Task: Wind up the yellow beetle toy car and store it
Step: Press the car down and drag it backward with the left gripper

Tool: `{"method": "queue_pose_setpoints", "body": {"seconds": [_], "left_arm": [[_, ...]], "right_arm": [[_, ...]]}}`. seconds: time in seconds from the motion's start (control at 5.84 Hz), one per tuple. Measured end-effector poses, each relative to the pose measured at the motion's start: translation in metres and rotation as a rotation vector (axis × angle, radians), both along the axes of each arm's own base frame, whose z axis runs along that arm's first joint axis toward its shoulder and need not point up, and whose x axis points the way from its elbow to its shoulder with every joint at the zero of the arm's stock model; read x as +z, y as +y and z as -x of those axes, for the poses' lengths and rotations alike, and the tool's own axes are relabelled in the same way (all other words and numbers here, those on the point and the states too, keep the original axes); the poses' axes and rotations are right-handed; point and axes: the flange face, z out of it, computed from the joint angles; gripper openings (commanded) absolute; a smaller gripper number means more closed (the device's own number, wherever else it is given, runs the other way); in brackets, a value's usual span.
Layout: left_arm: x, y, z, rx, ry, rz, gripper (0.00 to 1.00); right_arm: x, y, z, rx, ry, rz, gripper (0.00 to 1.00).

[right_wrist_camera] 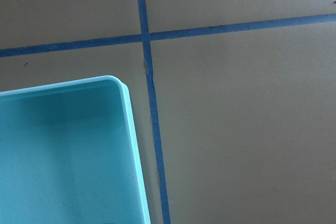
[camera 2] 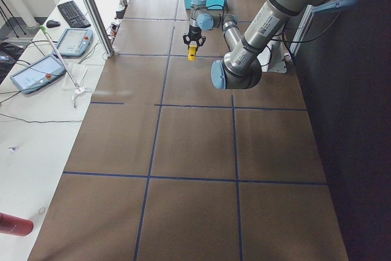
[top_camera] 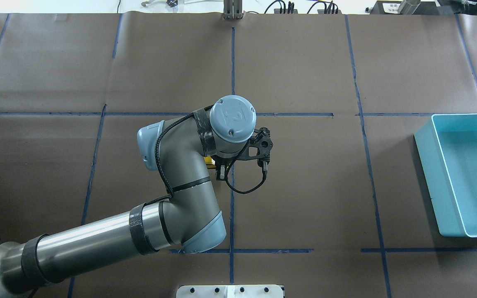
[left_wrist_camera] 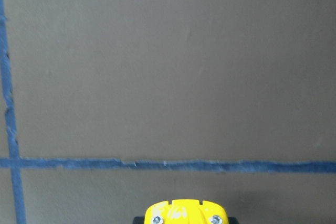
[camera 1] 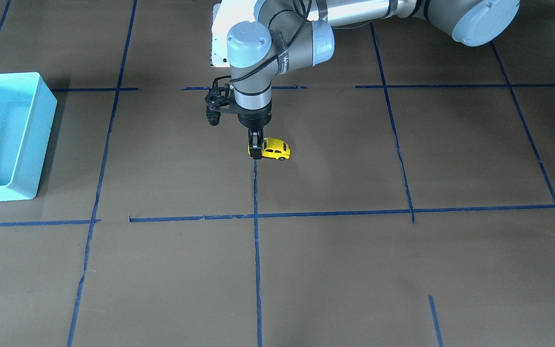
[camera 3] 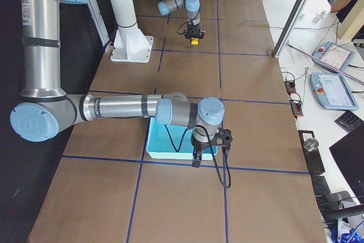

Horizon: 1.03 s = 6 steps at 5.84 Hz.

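Observation:
The yellow beetle toy car [camera 1: 275, 148] is near the middle of the table, right by a blue tape line. My left gripper [camera 1: 256, 152] points straight down and is shut on the car's end. The wheels do not touch the table. From overhead the wrist hides nearly all of the car [top_camera: 208, 161]. The left wrist view shows only a yellow end of the car [left_wrist_camera: 184, 213] at the bottom edge. My right gripper [camera 3: 196, 160] hangs over the near edge of the turquoise bin [camera 3: 170, 146]; I cannot tell whether it is open or shut.
The turquoise bin [top_camera: 435, 178] stands at the table's right end, seen from overhead, and nothing shows inside it [right_wrist_camera: 63, 156]. Blue tape lines divide the brown table. A white robot base plate [top_camera: 230, 291] sits at the near edge.

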Motion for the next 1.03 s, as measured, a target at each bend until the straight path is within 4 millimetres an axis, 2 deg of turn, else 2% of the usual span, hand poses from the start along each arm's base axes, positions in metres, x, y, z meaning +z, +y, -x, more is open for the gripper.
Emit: {"method": "queue_pose_setpoints", "body": {"seconds": [0.34, 1.03], "left_arm": [[0.000, 0.000, -0.011, 0.041, 0.085, 0.027, 0.00], [0.012, -0.002, -0.021, 0.058, 0.099, 0.066, 0.00]], "right_arm": [[0.002, 0.000, 0.000, 0.000, 0.000, 0.004, 1.00], [0.002, 0.000, 0.000, 0.000, 0.000, 0.004, 1.00]]}}
